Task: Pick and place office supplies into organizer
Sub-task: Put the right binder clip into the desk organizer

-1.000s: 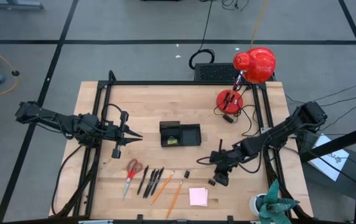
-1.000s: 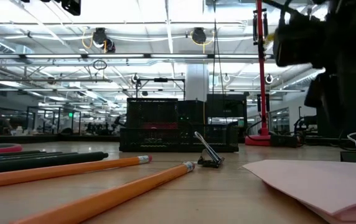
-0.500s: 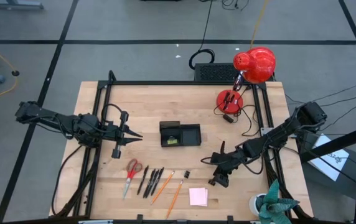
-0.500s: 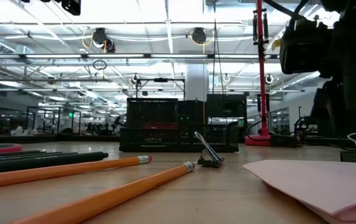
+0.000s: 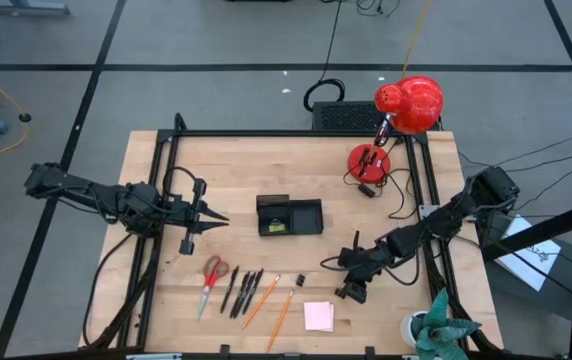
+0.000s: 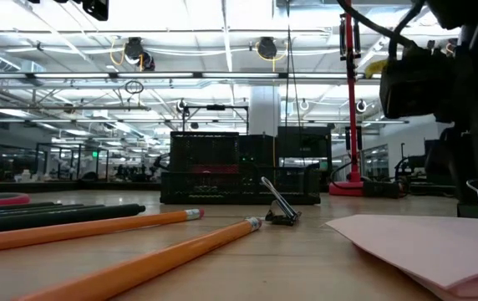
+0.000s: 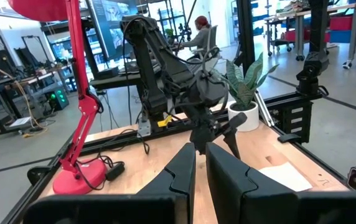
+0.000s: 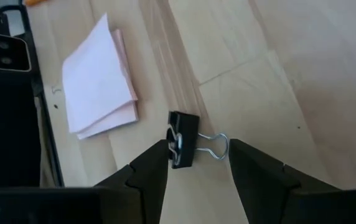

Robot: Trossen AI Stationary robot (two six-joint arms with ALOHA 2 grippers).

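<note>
The right arm has crept down and toward the sticky-note pad [image 5: 318, 315] over the last second, so its pincer [image 8: 198, 163] now hangs released, fingers straddling a black binder clip [image 8: 184, 139] lying on the bench [image 5: 236, 170] just beside that pad, which suggests a grasp is near. Well away from the pad, past the organizer [image 5: 289, 215], the left arm waits with its pincer [image 5: 198, 225] slightly open and empty.

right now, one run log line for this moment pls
right tool: open, straddling binder clip on table | left tool: slightly open, idle left of organizer | sticky-note pad: beside clip
</note>
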